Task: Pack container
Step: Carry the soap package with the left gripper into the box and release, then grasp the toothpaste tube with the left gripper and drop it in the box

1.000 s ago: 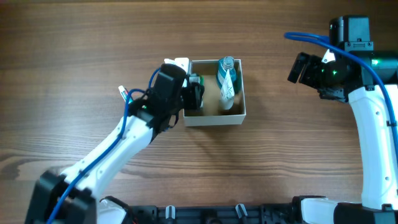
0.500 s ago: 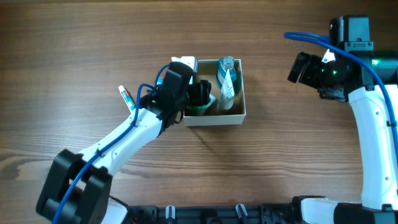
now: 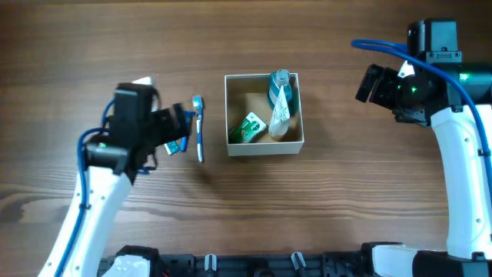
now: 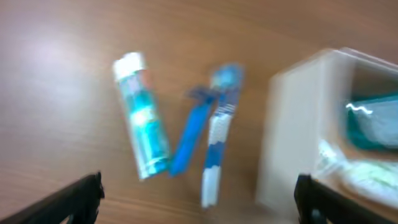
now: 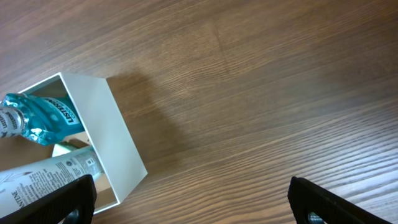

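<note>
The container (image 3: 265, 146), a square white-walled box with a tan inside, sits mid-table. In it lie a teal mouthwash bottle (image 3: 280, 88), a white tube (image 3: 278, 115) and a green packet (image 3: 247, 128). My left gripper (image 3: 184, 131) is to its left, open and empty, over a blue-and-white toothbrush (image 3: 200, 127). The blurred left wrist view shows a small teal bottle (image 4: 142, 118), a blue razor (image 4: 193, 127) and the toothbrush (image 4: 219, 134) on the table between the spread fingers of the left gripper (image 4: 199, 205), with the container (image 4: 298, 137) at right. My right gripper (image 3: 373, 85) hangs open to the container's right.
The table is bare brown wood (image 3: 346, 200). In the right wrist view the container's white wall (image 5: 118, 137) is at lower left, and the right gripper (image 5: 193, 199) hovers over bare wood.
My left arm pulled back from the container to the left and its jaws opened wide. The green packet now lies inside the container. The right arm has not moved.
</note>
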Action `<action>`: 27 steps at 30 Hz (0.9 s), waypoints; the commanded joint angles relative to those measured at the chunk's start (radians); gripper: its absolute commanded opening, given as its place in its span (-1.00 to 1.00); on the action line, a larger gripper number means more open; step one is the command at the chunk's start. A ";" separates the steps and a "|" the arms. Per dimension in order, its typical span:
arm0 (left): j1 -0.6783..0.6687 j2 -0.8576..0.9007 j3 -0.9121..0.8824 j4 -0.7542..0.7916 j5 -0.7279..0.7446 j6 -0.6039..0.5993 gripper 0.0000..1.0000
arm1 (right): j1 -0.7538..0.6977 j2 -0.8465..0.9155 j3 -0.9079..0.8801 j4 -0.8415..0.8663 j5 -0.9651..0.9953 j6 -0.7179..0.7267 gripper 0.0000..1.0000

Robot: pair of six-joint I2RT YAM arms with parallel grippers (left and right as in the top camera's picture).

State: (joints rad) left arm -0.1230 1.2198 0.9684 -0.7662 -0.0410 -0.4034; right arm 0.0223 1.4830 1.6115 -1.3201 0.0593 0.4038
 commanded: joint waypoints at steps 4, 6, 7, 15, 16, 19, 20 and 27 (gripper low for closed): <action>0.127 0.284 -0.002 0.055 0.008 -0.129 0.93 | -0.004 0.008 0.005 0.003 -0.007 0.016 1.00; 0.128 0.393 -0.002 0.140 0.016 -0.129 0.91 | -0.004 0.008 0.005 0.003 -0.007 0.016 1.00; 0.128 0.422 -0.001 0.161 0.024 -0.129 0.88 | -0.004 0.008 0.005 0.003 -0.007 0.016 1.00; 0.128 0.552 -0.001 0.264 0.039 -0.156 0.40 | -0.004 0.008 0.005 0.003 -0.007 0.016 1.00; 0.128 0.552 -0.001 0.270 0.035 -0.156 0.33 | -0.004 0.008 0.005 0.003 -0.007 0.016 0.99; 0.128 0.554 -0.001 0.269 -0.006 -0.155 0.22 | -0.004 0.008 0.005 0.003 -0.007 0.016 0.99; 0.128 0.555 -0.002 0.269 -0.016 -0.155 0.22 | -0.004 0.008 0.005 0.003 -0.007 0.016 0.99; 0.128 0.592 -0.001 0.272 -0.024 -0.145 -0.08 | -0.004 0.008 0.005 0.003 -0.007 0.016 0.99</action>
State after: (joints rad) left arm -0.0032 1.7760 0.9691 -0.4850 -0.0486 -0.5491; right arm 0.0223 1.4830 1.6115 -1.3197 0.0593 0.4042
